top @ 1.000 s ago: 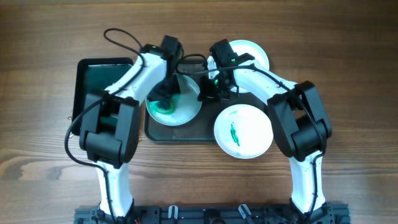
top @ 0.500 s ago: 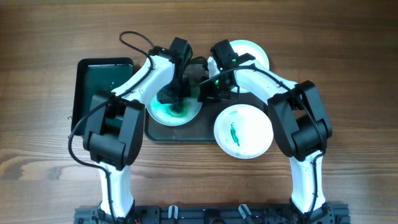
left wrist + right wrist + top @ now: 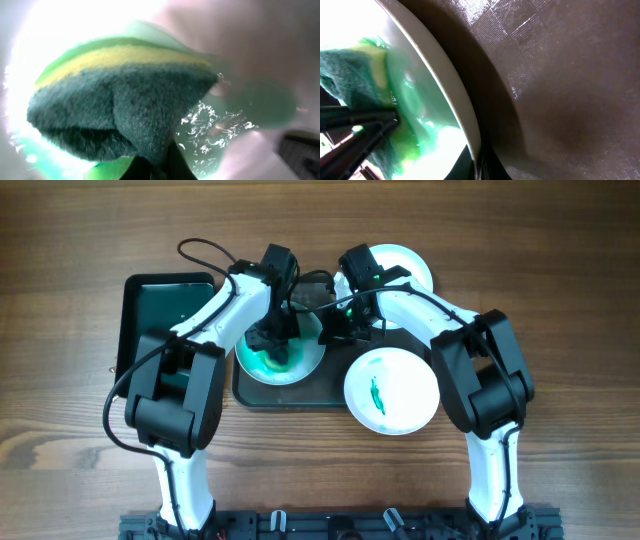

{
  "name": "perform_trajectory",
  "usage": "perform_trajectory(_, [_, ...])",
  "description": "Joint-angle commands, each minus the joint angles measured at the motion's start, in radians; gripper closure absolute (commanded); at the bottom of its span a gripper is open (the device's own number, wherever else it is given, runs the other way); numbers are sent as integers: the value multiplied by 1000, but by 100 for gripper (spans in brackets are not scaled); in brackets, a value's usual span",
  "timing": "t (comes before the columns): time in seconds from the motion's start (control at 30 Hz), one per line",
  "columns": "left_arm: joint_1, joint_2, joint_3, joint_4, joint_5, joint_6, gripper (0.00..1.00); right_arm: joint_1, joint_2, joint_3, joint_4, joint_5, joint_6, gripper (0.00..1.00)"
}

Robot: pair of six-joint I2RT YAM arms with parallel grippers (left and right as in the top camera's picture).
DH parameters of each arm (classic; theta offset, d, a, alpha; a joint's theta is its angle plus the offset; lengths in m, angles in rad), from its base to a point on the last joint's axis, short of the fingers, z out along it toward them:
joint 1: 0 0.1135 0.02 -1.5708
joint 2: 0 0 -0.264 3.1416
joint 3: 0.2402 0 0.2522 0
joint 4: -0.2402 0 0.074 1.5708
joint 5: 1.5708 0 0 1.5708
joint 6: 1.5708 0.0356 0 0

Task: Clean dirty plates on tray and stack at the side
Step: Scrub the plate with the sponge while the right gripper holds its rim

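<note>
Green-smeared plate (image 3: 302, 362) sits on the dark tray (image 3: 300, 396), frame centre. Left end effector (image 3: 272, 340) pinches a green-yellow sponge (image 3: 120, 105) against it; right end effector (image 3: 337, 330) clamps its right rim.

sponge (image 3: 120, 100) on L plate (image 3: 302, 360), plate on tray (image 3: 325, 388)

Two white arms (image 3: 215, 310) with black joints (image 3: 168, 395) and looping black cables (image 3: 200, 248)

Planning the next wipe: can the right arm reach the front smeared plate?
Probably not yet: its fingers seem to hold the rim of the scrubbed plate, though nothing covers the front plate.
</note>
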Motion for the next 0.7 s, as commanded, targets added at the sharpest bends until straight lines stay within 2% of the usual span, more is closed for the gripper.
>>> perform_trajectory(0.0, [-19,24,-33,110,222,71,96,5,66,-51,-14,89,-3,96])
perform_trajectory(0.1, [-3,24,-28,204,196,47,96,5,66,-51,-14,89,-3,96])
perform_trajectory(0.2, [20,18,14,162,-31,-101,96,5,66,-51,-15,90,-4,95])
perform_trajectory(0.23, [28,11,46,89,-204,-174,96,5,66,-51,-15,90,-4,96])
perform_trajectory(0.27, [29,4,58,44,-311,-213,96,5,66,-51,-15,90,-3,96])
perform_trajectory(0.33, [28,-10,64,-26,-470,-270,96,5,66,-51,-13,90,-3,96])
perform_trajectory(0.37, [28,-12,64,-52,-490,-278,96,5,66,-51,-12,90,-3,96])
perform_trajectory(0.47, [28,-12,63,-119,-356,-237,96,5,66,-51,-12,89,-3,96])
perform_trajectory(0.53, [28,-12,58,-124,-48,-60,96,5,66,-51,-13,90,-3,96])
perform_trajectory(0.57, [28,-11,52,-121,60,-3,96,5,66,-51,-13,89,-3,96])
perform_trajectory(0.63, [28,-11,39,-111,224,84,96,5,66,-51,-14,89,-2,96])
perform_trajectory(0.67, [28,-11,31,-94,260,98,96,4,66,-51,-14,89,-2,96])
